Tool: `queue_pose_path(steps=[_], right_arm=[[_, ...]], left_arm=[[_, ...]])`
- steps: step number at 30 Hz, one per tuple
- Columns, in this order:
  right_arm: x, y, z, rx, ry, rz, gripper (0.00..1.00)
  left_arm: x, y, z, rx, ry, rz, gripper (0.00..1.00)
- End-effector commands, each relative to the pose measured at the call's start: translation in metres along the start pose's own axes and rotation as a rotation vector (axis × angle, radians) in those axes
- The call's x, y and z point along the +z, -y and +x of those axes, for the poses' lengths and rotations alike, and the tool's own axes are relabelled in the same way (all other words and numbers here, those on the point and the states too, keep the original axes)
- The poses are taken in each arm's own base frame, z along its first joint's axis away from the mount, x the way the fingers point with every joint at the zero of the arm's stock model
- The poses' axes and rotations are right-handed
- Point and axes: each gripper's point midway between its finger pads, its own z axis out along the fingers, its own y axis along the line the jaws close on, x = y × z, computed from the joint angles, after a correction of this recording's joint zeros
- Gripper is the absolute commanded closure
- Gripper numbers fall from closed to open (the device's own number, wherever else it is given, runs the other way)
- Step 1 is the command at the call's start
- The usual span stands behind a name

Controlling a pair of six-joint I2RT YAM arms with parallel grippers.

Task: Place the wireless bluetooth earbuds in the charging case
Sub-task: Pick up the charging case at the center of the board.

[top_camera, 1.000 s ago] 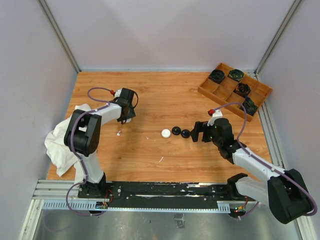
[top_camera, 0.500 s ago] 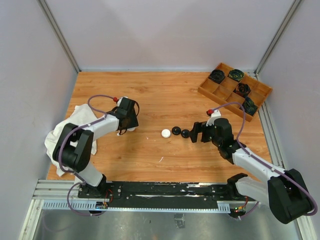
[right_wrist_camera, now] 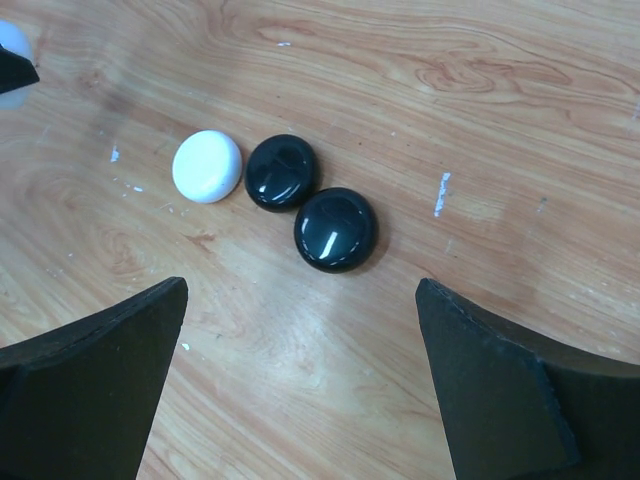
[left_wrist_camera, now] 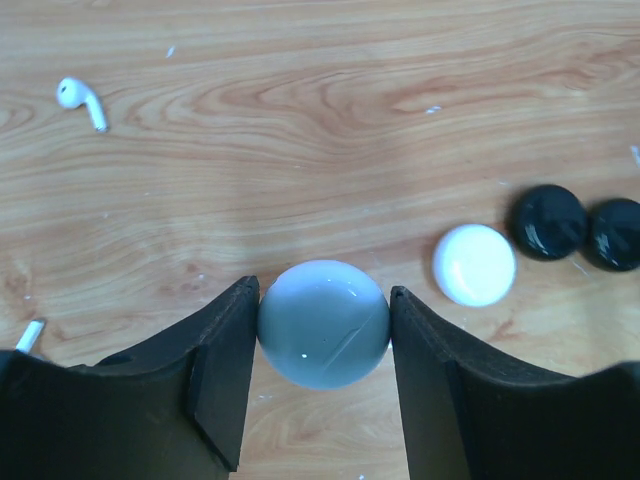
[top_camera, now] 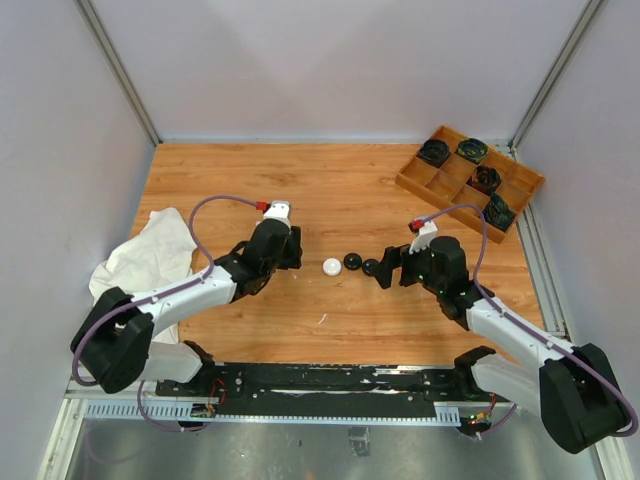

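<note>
My left gripper (left_wrist_camera: 323, 290) is shut on a round white case (left_wrist_camera: 323, 325), held well above the wood. In the top view it (top_camera: 287, 250) sits left of a row of three pucks: one white (top_camera: 332, 266), two black (top_camera: 352, 261) (top_camera: 371, 267). One white stemmed earbud (left_wrist_camera: 80, 100) lies on the wood at the far left of the left wrist view. A second white bit (left_wrist_camera: 30, 335) peeks out beside my left finger. My right gripper (right_wrist_camera: 300, 380) is open and empty, just short of the nearer black puck (right_wrist_camera: 335, 229). No black earbud shows.
A wooden compartment tray (top_camera: 415, 185) with dark round items stands at the back right. A crumpled white cloth (top_camera: 140, 255) lies at the left edge. A small white fleck (top_camera: 322, 319) lies on the wood nearer the bases.
My left arm has swung from the far left, by the cloth, rightward toward the row of pucks. The right arm has barely moved.
</note>
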Motion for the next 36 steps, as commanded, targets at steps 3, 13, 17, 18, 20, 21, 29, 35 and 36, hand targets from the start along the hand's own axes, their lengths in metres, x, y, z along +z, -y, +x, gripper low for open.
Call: queue_pose_path(steps=[3,13,17,18,20,21,29,35,36], right_arm=[[-0.007,-0.031,-0.025,-0.043,0.052,-0.130,0.01],[-0.006,-0.067,-0.037,-0.130,0.151,-0.222,0.01],[-0.007,-0.081,-0.049,-0.145,0.231,-0.230,0.01],[-0.007,-0.084,-0.052,-0.150,0.249,-0.233,0.01],[-0.008,-0.089,-0.057,-0.153,0.281,-0.226,0.00],[-0.008,-0.091,-0.060,-0.152,0.297,-0.226,0.00],[-0.004,-0.104,-0.073,-0.128,0.374,-0.211,0.05],[0.001,-0.124,-0.075,-0.129,0.404,-0.258,0.11],[0.003,-0.127,-0.075,-0.129,0.410,-0.265,0.12]], left_arm=[[-0.015,0.019,-0.031,0.024,0.167,0.069,0.56],[-0.032,0.051,-0.038,-0.415,0.092,0.172,0.57],[-0.038,0.066,-0.036,-0.605,0.046,0.217,0.57],[-0.040,0.069,-0.037,-0.638,0.040,0.226,0.57],[-0.042,0.075,-0.037,-0.703,0.026,0.234,0.57],[-0.043,0.078,-0.037,-0.735,0.019,0.239,0.57],[-0.049,0.093,-0.037,-0.941,-0.005,0.279,0.57],[-0.056,0.109,-0.041,-1.028,-0.023,0.322,0.56],[-0.057,0.111,-0.041,-1.042,-0.024,0.328,0.55]])
